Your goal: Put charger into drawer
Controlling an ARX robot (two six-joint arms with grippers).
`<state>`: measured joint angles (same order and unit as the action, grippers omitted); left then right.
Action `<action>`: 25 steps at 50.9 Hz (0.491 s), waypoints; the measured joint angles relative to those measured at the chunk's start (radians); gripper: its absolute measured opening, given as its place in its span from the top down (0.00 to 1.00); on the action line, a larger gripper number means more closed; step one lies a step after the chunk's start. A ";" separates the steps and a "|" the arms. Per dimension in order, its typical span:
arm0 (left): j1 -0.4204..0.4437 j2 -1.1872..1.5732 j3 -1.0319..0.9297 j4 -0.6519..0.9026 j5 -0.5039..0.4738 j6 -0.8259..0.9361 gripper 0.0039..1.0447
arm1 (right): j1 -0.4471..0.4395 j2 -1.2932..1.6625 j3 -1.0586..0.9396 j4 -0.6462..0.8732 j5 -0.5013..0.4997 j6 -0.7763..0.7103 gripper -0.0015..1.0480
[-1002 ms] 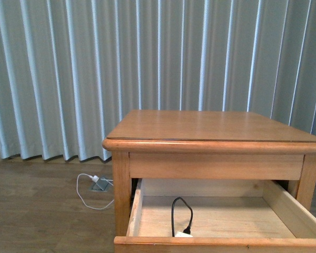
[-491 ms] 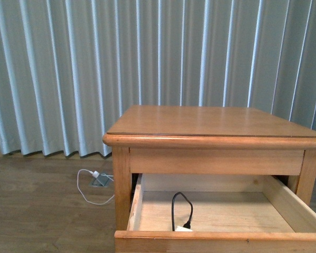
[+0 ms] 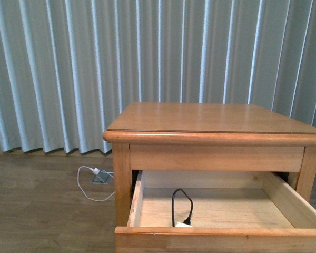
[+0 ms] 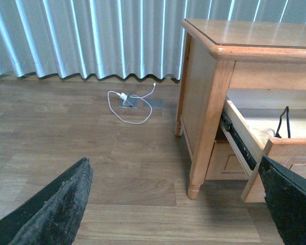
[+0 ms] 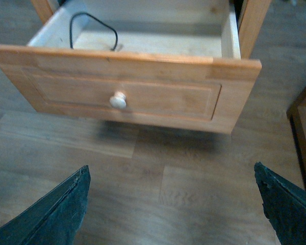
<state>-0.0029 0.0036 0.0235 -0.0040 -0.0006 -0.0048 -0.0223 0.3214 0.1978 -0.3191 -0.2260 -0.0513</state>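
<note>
The drawer (image 3: pixel 221 236) of the honey-coloured nightstand (image 3: pixel 210 118) stands pulled open. The charger (image 3: pixel 183 224) lies inside near the drawer's front, its white block low behind the front board and its black cable looping upward. The cable also shows in the left wrist view (image 4: pixel 284 121) and in the right wrist view (image 5: pixel 93 23). My left gripper (image 4: pixel 176 206) is open and empty above the floor, left of the nightstand. My right gripper (image 5: pixel 171 206) is open and empty above the floor, in front of the drawer's round knob (image 5: pixel 118 100). Neither gripper shows in the front view.
A white cable with a white plug (image 3: pixel 93 182) lies on the wooden floor by a floor socket, left of the nightstand, in front of pale curtains (image 3: pixel 68 74). A lower drawer (image 4: pixel 228 159) is shut. A dark piece of furniture (image 5: pixel 303 130) stands to one side of the drawer.
In the front view the nightstand has shifted slightly up the picture and more of the drawer's front board shows. The charger lies in the same spot in the drawer.
</note>
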 joint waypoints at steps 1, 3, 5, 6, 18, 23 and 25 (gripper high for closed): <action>0.000 0.000 0.000 0.000 0.000 0.000 0.06 | 0.006 0.026 0.005 0.002 0.007 0.006 0.08; 0.000 0.000 0.000 0.000 0.000 0.000 0.06 | 0.029 0.074 0.013 0.013 0.033 0.009 0.08; 0.000 0.000 0.000 0.000 0.000 0.000 0.06 | 0.063 0.124 0.021 0.031 0.050 0.014 0.08; 0.000 0.000 0.000 0.000 0.000 0.000 0.06 | 0.082 0.149 0.026 0.043 0.055 0.019 0.08; 0.000 0.000 0.000 0.000 0.000 0.000 0.06 | 0.283 0.469 0.108 0.218 0.201 0.081 0.08; 0.000 0.000 0.000 0.000 0.000 0.000 0.06 | 0.349 0.623 0.141 0.316 0.253 0.105 0.08; 0.000 0.000 0.000 0.000 0.000 0.000 0.06 | 0.368 0.684 0.159 0.360 0.276 0.111 0.08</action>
<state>-0.0029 0.0036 0.0235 -0.0040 -0.0010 -0.0048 0.3458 1.0054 0.3569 0.0406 0.0502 0.0601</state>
